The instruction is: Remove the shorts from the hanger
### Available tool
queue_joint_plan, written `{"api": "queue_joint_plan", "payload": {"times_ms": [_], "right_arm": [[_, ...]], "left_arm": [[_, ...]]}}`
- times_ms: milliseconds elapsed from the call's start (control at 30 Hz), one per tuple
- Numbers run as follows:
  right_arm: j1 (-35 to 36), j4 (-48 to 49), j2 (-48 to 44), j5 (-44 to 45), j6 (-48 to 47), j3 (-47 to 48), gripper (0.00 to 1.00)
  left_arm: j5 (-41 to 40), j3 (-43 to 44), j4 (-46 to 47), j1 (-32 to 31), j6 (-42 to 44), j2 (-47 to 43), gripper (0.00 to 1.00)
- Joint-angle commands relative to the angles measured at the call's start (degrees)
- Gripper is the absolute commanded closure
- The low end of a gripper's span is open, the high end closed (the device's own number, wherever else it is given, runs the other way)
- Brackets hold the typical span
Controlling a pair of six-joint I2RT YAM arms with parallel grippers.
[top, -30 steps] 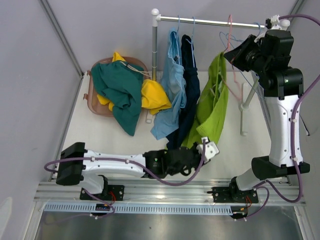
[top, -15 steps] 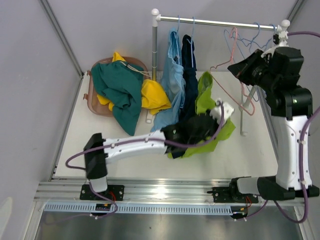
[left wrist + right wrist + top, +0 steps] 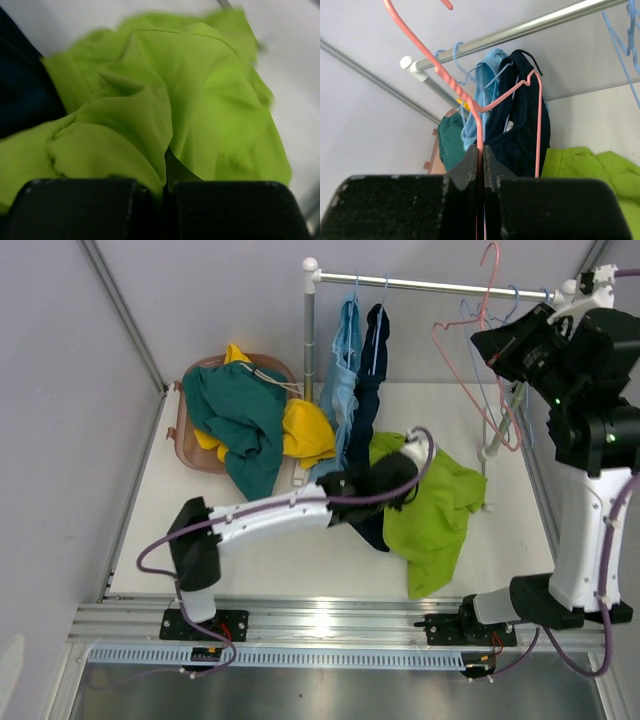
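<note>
Left gripper (image 3: pixel 166 172) pinched shut on a fold of the lime green shorts (image 3: pixel 437 520), which lie on the table against the hanging navy shorts (image 3: pixel 372 370); right gripper (image 3: pixel 481 162) clamped on the bare pink hanger (image 3: pixel 451 81); risk: my drag snags navy.

1. We see hanging shorts (image 3: pixel 347 360) at the left end of the rail (image 3: pixel 440 284).
2. Loose shorts (image 3: pixel 437 518) lie on the table (image 3: pixel 300 562) before them.
3. Farther left we find heaped shorts (image 3: pixel 240 412) in the basket (image 3: pixel 179 440).
</note>
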Motion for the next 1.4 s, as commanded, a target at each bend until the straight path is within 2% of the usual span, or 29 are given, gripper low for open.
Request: {"api": "queue_joint_plan", "payload": {"times_ms": [0,33,133,200,267,300,467,533,633,733,833,867,933,967,1100,1200,1367], "right_arm": [[-1.8,1.7,6.2,1.3,-2.3,3.5,1.00],[-2.3,2.2,6.9,1.1,-2.4,3.5,1.00],[-4.6,4.2,9.0,0.8,-2.3,3.2,1.00],[-5.6,5.5,9.7,0.5,-2.2,2.6,1.00],[-6.7,6.8,10.6,0.1,-2.0,1.8,1.00],[-6.8,7.3,11.0,0.0,-2.0,1.5,1.00],[-10.1,8.0,13.0,-1.0,-2.4,1.2,1.00],[-10.6,7.9,13.2,-1.4,-2.6,0.4,1.00],[-11.0,9.7,11.8,-1.9,-2.4,-3.8,1.00],[-11.2,10.7,11.4,-2.5,-2.5,-6.0,1.00],[-11.3,10.9,12.0,-3.4,-2.4,-7.3,1.00],[-11.3,11.2,12.0,-3.6,-2.3,-7.6,1.00],[-11.3,11.3,11.9,-4.3,-2.0,-8.2,1.00],[-11.3,11.5,11.6,-4.4,-2.0,-9.0,1.00],[-11.3,12.6,9.3,-5.0,-1.7,-13.0,1.00],[-11.3,14.2,6.2,-5.9,-1.3,-18.7,1.00],[-11.3,16.3,2.0,-6.1,-1.2,-25.2,1.00]], "left_arm": [[-1.1,-6.8,1.2,-9.4,-4.1,-15.5,1.00],[-2.2,-7.6,0.0,-13.0,-4.2,-19.8,1.00],[-7.8,-6.6,-7.0,-16.9,-5.0,-25.0,1.00],[-10.9,-5.2,-11.6,-16.8,-5.2,-30.2,1.00],[-13.7,-4.3,-12.6,-15.6,-1.6,-34.7,1.00],[-14.6,-3.8,-13.5,-14.6,-0.1,-35.7,1.00],[-10.9,3.5,-16.6,1.7,5.7,-37.7,1.00],[-9.4,7.4,-16.5,7.4,7.6,-36.4,1.00],[-6.5,18.2,-18.3,14.3,10.9,-30.7,1.00],[-3.3,34.5,-19.8,20.9,12.1,-22.7,1.00],[-1.4,46.9,-19.8,26.2,13.1,-15.6,1.00],[-1.6,48.1,-17.0,27.4,13.4,-14.7,1.00],[-3.3,44.9,-11.7,30.7,14.8,-14.6,1.00],[-3.2,43.6,-5.7,31.9,15.1,-15.4,1.00],[2.1,42.5,3.0,36.7,16.3,-12.4,1.00],[-0.6,46.6,6.2,39.8,19.1,-5.4,1.00],[-4.9,40.0,8.7,43.6,15.9,0.6,1.00]]}}
